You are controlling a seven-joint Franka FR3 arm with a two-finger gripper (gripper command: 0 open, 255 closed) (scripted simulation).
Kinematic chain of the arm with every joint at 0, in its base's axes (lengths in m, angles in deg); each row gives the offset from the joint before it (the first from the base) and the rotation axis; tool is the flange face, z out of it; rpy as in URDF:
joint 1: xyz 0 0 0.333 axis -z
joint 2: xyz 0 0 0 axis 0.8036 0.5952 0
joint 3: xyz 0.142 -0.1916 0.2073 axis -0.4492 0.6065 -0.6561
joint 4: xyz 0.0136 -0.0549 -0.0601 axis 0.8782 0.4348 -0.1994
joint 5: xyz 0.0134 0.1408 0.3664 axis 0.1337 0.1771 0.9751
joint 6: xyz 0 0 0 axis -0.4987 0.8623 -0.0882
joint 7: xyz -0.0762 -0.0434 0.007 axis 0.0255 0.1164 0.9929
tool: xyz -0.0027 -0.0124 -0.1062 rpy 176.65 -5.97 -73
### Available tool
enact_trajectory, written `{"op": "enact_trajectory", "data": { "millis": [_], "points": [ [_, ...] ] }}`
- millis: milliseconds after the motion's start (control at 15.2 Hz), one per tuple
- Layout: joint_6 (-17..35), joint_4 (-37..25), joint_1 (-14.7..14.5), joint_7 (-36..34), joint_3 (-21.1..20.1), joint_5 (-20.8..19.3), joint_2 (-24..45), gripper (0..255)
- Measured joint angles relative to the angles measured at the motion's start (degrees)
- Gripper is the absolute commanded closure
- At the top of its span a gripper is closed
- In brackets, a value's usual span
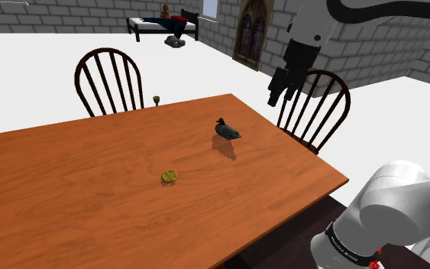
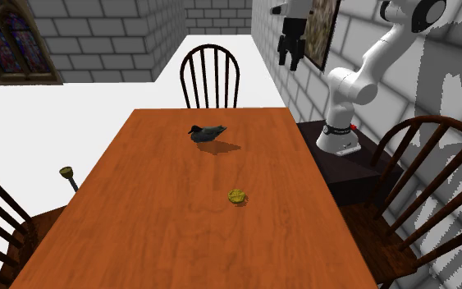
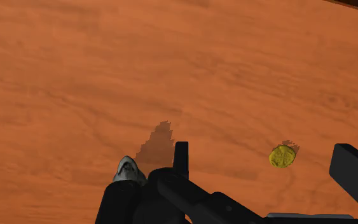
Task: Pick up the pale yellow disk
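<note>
The pale yellow disk [image 1: 169,176] [image 2: 237,196] lies flat near the middle of the wooden table [image 1: 68,199] [image 2: 171,238]. My black gripper [image 1: 280,90] [image 2: 290,53] hangs high in the air, well above the table's edge on the stand's side, and touches nothing. In the wrist view the gripper [image 3: 268,170] is open, its fingers [image 3: 181,158] wide apart. The disk [image 3: 283,156] shows far below, between them, on the table [image 3: 107,63]. Nothing is held.
A dark bird figure [image 1: 227,131] [image 2: 208,133] [image 3: 128,170] stands on the table a short way from the disk. A small goblet [image 1: 156,99] [image 2: 66,173] sits beyond the table's far side. Wooden chairs [image 1: 110,80] [image 1: 316,107] [image 2: 211,74] [image 2: 430,181] surround the table.
</note>
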State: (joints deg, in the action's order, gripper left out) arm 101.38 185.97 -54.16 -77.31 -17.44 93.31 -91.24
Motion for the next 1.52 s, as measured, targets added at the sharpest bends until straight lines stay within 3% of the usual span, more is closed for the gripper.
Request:
{"op": "enact_trajectory", "data": {
  "millis": [132,462,1056,1518],
  "points": [
    [0.8,0.3,-0.1,-0.2,-0.3,0.2,0.5,0],
    [8.7,3.2,-0.9,-2.5,-3.3,1.5,5.5,0],
    [23.2,2.2,-2.2,-8.3,-9.7,2.3,20.8,0],
    [33.1,-2.2,-2.7,-14.0,-13.8,-0.6,35.1,0]
  ]
}}
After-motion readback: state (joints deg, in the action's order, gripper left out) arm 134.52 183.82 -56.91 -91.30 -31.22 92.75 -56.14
